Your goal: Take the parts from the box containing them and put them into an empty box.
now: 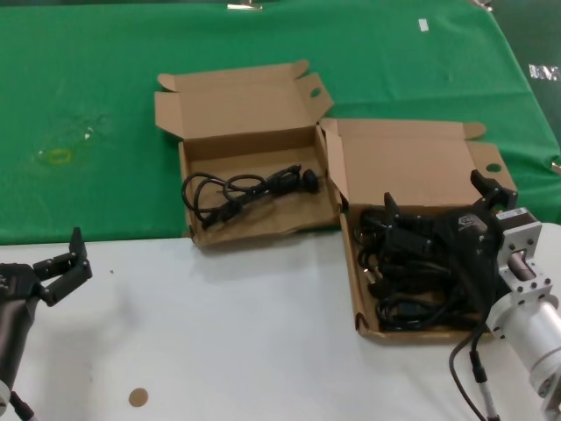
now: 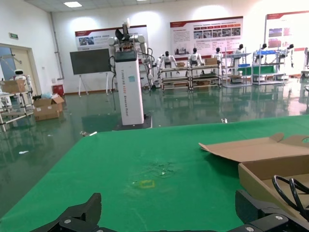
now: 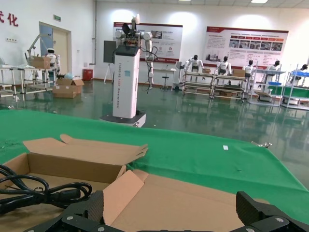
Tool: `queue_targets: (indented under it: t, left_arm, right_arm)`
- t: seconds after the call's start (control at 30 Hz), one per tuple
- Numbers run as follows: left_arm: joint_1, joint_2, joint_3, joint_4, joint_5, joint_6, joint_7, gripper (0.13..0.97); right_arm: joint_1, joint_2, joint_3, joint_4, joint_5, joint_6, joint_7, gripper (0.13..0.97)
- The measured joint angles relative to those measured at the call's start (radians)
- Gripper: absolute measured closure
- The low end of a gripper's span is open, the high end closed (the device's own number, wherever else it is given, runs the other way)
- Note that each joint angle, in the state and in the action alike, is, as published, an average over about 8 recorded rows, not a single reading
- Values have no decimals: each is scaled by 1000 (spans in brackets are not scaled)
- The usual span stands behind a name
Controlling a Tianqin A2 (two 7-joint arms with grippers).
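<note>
Parts (image 1: pixel 412 272): a tangle of black cables and plugs fills the right-hand box; individual bundles are hard to separate, and the right arm covers much of the heap.
Source box (image 1: pixel 412 158): brown cardboard, lid folded back with one round hole near its right edge, sitting half on the green cloth and half on the white counter (image 1: pixel 228 333).
Second box (image 1: pixel 254 189): to the left and slightly farther back, lid skewed with ear flaps; one looped cable bundle (image 1: pixel 245 193) lies inside it on the floor of the box.
Right gripper (image 1: pixel 443 206): low over the far part of the source box, jaws spread wide, one finger near the box's left wall and the other near the lid's right edge; nothing visibly held. Its wrist view shows the two fingertips at the frame's lower edge, the boxes and the room beyond.
Left gripper (image 1: pixel 66 263): parked over the white counter at the near left, well apart from both boxes, jaws open and empty.
Green cloth (image 1: pixel 88 105): covers the far half of the counter, with a faint yellowish mark (image 1: pixel 58 156) on its left part.
Brown disc (image 1: pixel 138 397): small, on the white counter near the front edge; what it is I cannot tell.
</note>
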State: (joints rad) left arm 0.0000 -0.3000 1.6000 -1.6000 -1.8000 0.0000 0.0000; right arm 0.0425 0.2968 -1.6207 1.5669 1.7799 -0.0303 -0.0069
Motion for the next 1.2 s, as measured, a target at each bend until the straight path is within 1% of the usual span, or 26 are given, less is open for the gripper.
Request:
queue_targets:
  t: [1.2]
  left_arm:
    - [0, 0, 0, 0, 0, 0, 0, 132]
  right_arm:
    - [0, 0, 0, 0, 0, 0, 0, 129]
